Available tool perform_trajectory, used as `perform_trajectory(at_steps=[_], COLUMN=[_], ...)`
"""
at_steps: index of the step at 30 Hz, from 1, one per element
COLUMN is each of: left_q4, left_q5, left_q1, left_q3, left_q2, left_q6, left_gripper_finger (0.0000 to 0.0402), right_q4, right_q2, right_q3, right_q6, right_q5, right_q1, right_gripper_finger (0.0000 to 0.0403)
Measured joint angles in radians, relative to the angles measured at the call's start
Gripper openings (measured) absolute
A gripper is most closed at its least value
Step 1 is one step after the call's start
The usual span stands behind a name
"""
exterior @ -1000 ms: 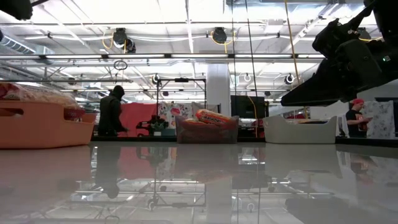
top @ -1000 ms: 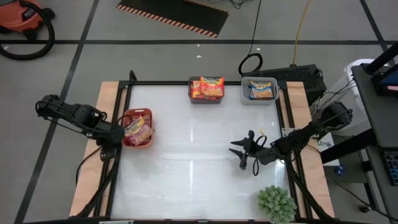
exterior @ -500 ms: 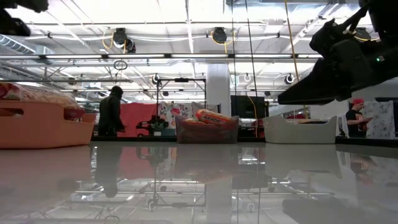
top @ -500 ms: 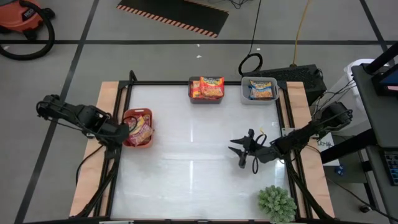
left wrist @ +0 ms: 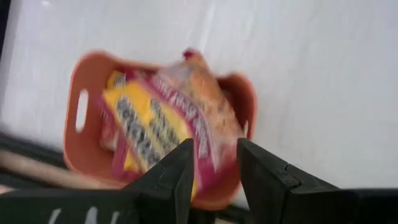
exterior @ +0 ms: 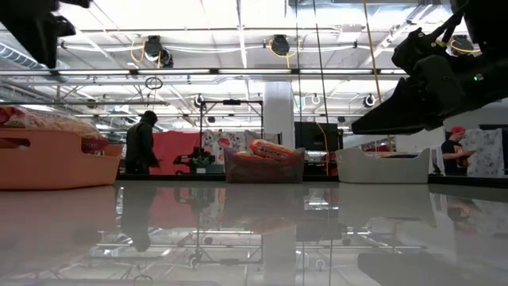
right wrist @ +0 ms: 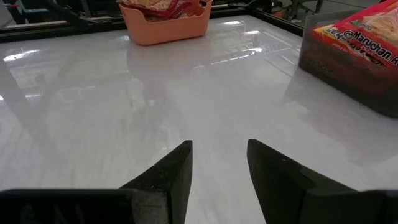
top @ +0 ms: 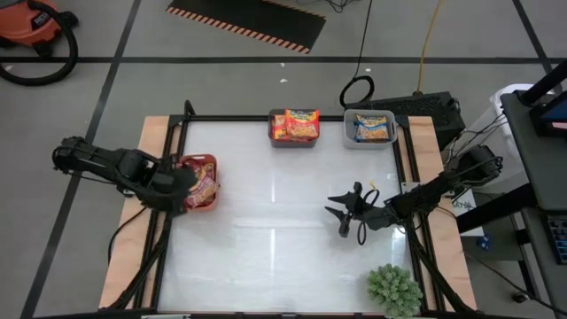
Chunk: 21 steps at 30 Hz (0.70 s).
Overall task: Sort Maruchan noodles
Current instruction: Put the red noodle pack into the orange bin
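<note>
Orange-yellow noodle packets (top: 198,184) with pinkish-red trim, piled crinkled in a red bin (top: 209,163) at the table's (top: 266,239) left edge. More packets in a grey bin (top: 293,127) and a white bin (top: 370,128) along the far edge. Left gripper (left wrist: 211,171) above the red bin, jaws slightly apart, empty. Right gripper (right wrist: 219,162) low over bare table, jaws apart, well away from any packet.

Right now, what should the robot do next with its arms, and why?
Probably lower the left gripper into the red bin to grasp a noodle packet for sorting. Every noodle packet in view lies in a bin: red, grey bin or white bin. Both grippers are empty, with the right gripper over bare table.
</note>
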State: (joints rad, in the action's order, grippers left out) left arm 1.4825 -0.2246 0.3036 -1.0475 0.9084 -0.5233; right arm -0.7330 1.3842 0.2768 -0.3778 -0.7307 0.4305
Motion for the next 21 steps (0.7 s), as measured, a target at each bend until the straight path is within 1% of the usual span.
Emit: perform_trajectory(at_steps=[3, 6, 8, 11, 14, 18, 21], left_q4=[-0.093, -0.176, -0.208, -0.221, -0.232, -0.249, -0.256], left_q5=[-0.014, -0.05, -0.058, -0.075, -0.117, -0.133, -0.165], left_q1=[-0.028, -0.06, -0.086, -0.137, -0.187, -0.24, -0.272], left_q3=[0.036, 0.069, 0.097, 0.137, 0.179, 0.211, 0.232], left_q2=[0.042, 0.089, 0.124, 0.163, 0.186, 0.186, 0.182], left_q6=[0.056, 0.103, 0.135, 0.156, 0.158, 0.164, 0.165], left_gripper_finger=[0.0127, 0.0127, 0.0127, 0.0127, 0.0127, 0.0127, 0.0127], right_q4=[0.0, 0.001, 0.001, 0.006, 0.012, 0.016, 0.016], right_q2=[0.0, 0.0, 0.0, 0.0, 0.0, 0.0, 0.0], right_q3=[0.0, 0.0, 0.0, 0.0, 0.0, 0.0, 0.0], right_q6=[0.0, 0.0, 0.0, -0.002, -0.002, -0.003, -0.007], right_q5=[0.0, 0.001, 0.002, 0.002, 0.002, 0.004, 0.028], right_q1=[0.0, 0.0, 0.0, 0.0, 0.001, 0.001, 0.001], right_gripper_finger=[0.0146, 0.0146, 0.0146, 0.0146, 0.0146, 0.0146, 0.0146])
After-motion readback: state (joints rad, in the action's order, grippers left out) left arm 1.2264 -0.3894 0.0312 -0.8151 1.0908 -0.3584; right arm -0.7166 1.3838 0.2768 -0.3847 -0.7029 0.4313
